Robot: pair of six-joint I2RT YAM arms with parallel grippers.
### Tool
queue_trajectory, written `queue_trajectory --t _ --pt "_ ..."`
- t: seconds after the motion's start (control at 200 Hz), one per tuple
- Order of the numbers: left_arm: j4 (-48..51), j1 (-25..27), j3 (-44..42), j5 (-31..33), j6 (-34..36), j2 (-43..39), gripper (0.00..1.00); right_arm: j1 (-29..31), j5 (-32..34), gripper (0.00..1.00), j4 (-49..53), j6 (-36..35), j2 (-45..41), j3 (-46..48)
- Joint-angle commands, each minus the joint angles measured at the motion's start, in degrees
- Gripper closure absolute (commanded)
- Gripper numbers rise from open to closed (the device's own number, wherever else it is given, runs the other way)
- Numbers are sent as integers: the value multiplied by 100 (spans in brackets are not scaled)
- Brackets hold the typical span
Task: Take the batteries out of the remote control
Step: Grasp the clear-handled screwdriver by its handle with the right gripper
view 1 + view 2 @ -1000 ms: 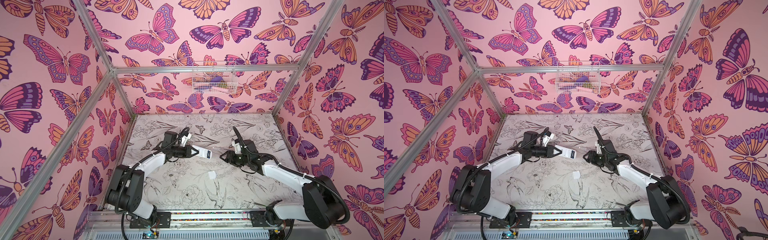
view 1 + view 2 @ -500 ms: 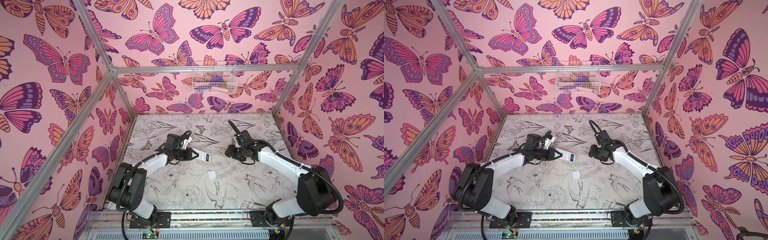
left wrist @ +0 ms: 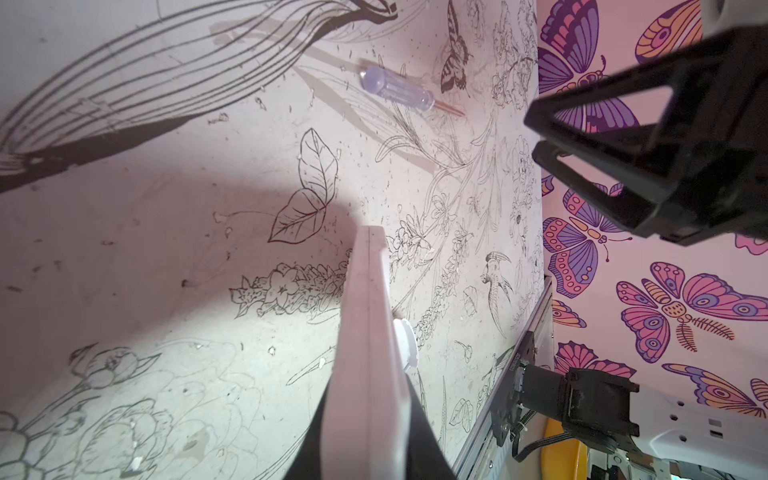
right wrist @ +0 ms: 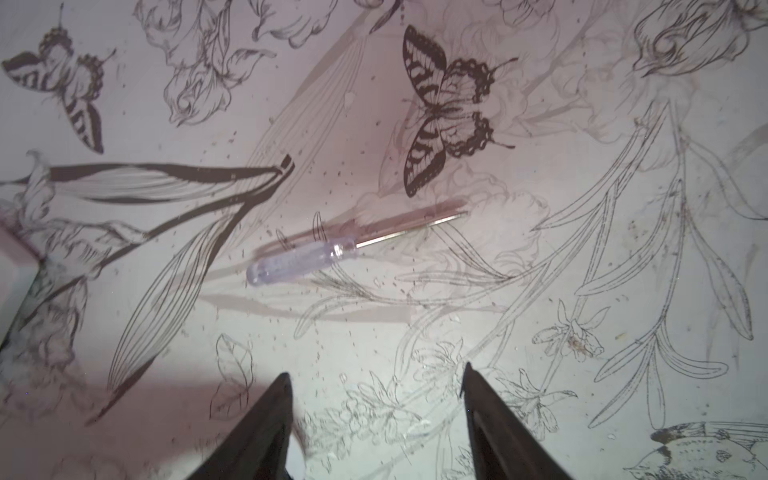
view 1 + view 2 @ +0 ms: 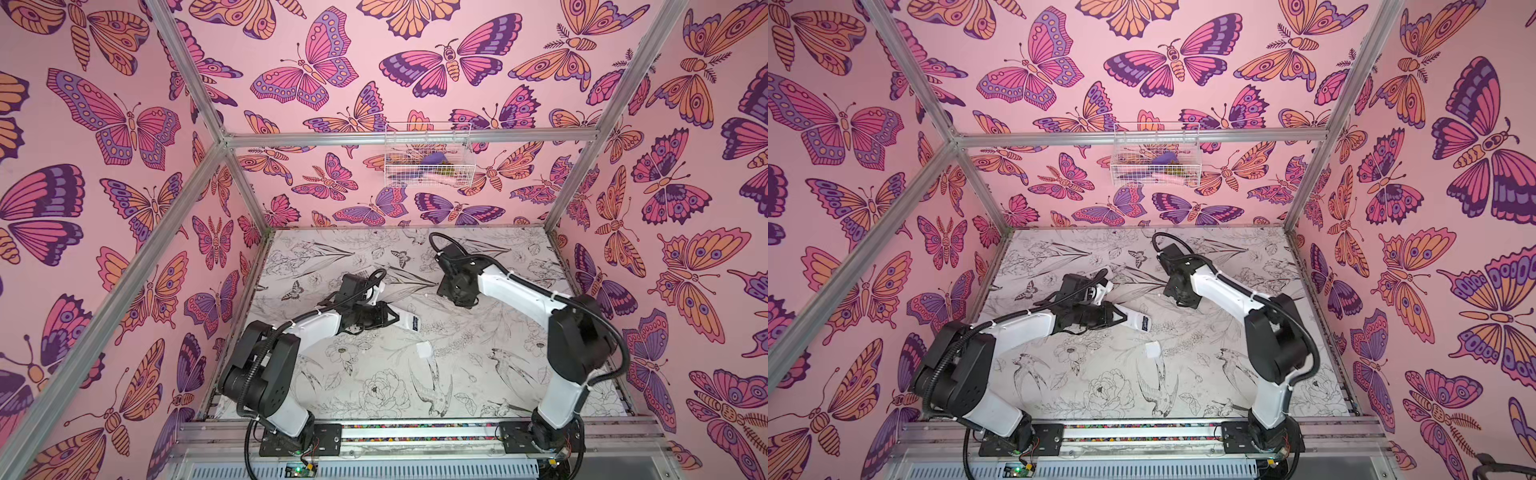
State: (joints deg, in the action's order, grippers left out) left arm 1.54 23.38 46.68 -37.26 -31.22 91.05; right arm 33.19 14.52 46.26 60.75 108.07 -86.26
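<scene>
The remote [image 3: 365,332] shows only its thin edge in the left wrist view, so neither face can be seen, nor whether batteries sit inside. Its near end is covered by the left tool [image 3: 365,453], whose dark fingers [image 3: 422,440] run off the picture's edge. A round white piece [image 3: 406,343] is half hidden behind the remote. The right tool [image 3: 531,139] is cut off by that picture's edges; in both top views its own wrist hides it. In the right wrist view only its two fingertips [image 4: 268,419] show. A dark label [image 5: 413,322] on the remote is too small to read. The things in the wire basket [image 5: 390,166] are a blur of purple, green and pink.
</scene>
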Motion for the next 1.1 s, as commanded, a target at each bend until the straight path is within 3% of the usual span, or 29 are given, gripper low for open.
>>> queue_trajectory --t 0.0,0.431,0.686,1.097 --pt "-56 0 39 -1 -61 66 100 82 573 35 1037 714 396 -594" --pt "166 -52 193 104 95 -46 100 178 507 37 1362 1624 1584 -1826" --pt "190 -96 195 147 192 -52 100 213 392 39 1460 1694 2075 -2313" --pt "205 -114 158 153 248 -165 100 223 311 42 979 1736 2444 -2144"
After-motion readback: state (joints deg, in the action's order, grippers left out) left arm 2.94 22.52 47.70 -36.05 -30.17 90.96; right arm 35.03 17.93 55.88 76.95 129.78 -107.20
